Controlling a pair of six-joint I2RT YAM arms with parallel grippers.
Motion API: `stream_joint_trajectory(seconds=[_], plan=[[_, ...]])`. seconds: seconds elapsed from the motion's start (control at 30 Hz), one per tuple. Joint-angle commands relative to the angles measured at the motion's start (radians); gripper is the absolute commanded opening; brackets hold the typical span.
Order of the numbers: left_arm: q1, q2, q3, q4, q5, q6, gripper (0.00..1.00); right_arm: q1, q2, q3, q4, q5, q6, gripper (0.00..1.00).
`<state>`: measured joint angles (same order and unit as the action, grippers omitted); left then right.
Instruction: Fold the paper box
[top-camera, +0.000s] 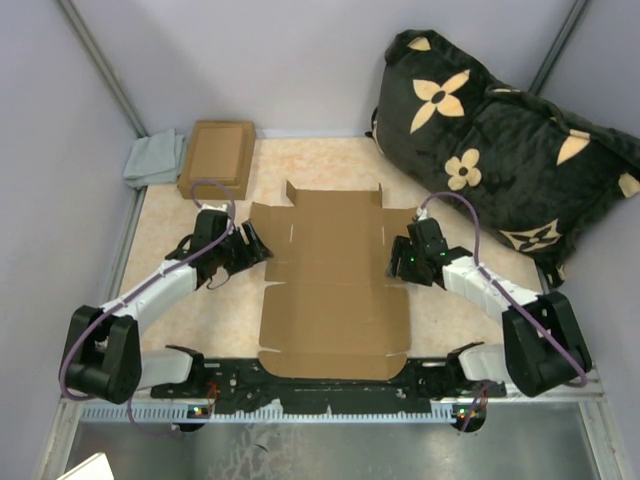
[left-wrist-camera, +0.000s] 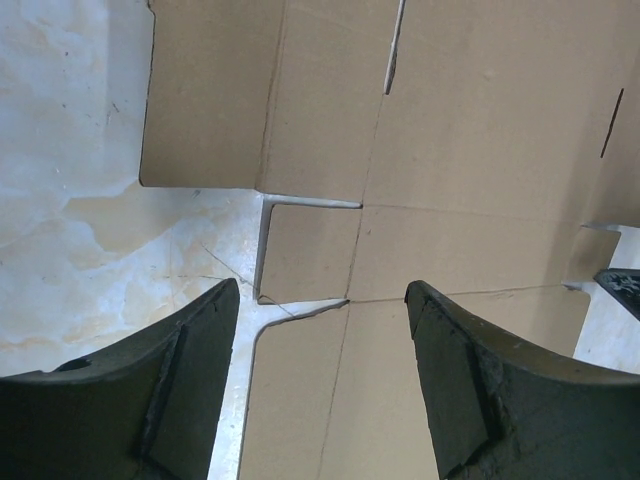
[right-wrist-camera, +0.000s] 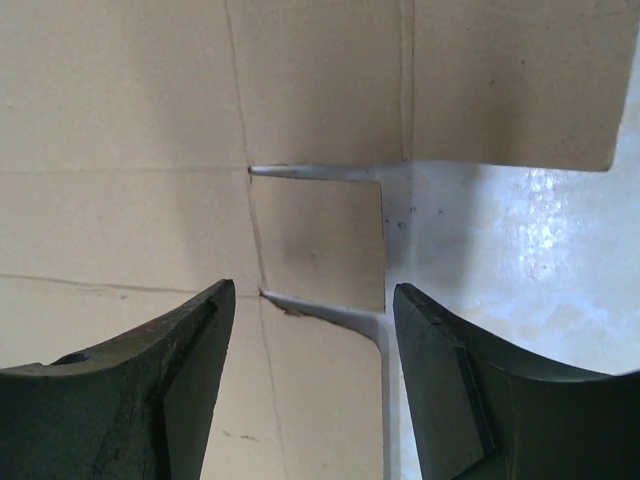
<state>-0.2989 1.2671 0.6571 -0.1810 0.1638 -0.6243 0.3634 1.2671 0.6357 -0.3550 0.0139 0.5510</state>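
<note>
The left jaws stand wide apart with nothing gripped: their two dark fingers frame one small side tab on the left edge of the paper box. The right jaws are also spread and hold nothing. Their two fingers frame the matching tab on the box's right edge. Whether either pair touches the cardboard cannot be told.

The single paper box lies unfolded and flat on the counter. It is one tan sheet with creases, slits and flaps, and its near edge reaches the rail that carries the arm bases. The two arms come in from opposite sides of it, the left arm from its left and the right arm from its right, both wrists about level with its middle.

Beyond the paper box's far-left corner sits one smaller brown cardboard box with a stepped lid. One grey cloth lies just beside that smaller box, on the side away from the paper box. Beyond the paper box's far-right corner rests one large black cushion printed with tan flowers, leaning against the wall.
</note>
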Motion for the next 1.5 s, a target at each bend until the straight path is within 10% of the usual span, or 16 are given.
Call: stream_joint_trajectory(seconds=[0.0,0.23,0.7,1.47], plan=[[0.001,-0.037,-0.01,0.019,0.006,0.005,0.74,-0.01,0.079,0.033,0.084,0.017,0.019,0.65],[0.0,-0.042,-0.014,0.015,-0.006,0.008,0.74,-0.015,0.123,0.024,0.132,-0.015,0.017,0.59],[0.0,0.009,0.011,-0.032,-0.044,0.009,0.73,-0.015,0.04,0.099,0.047,0.008,-0.049,0.06],[-0.004,0.248,0.044,0.088,0.051,0.031,0.67,-0.015,0.119,0.169,0.024,-0.025,-0.135,0.0]])
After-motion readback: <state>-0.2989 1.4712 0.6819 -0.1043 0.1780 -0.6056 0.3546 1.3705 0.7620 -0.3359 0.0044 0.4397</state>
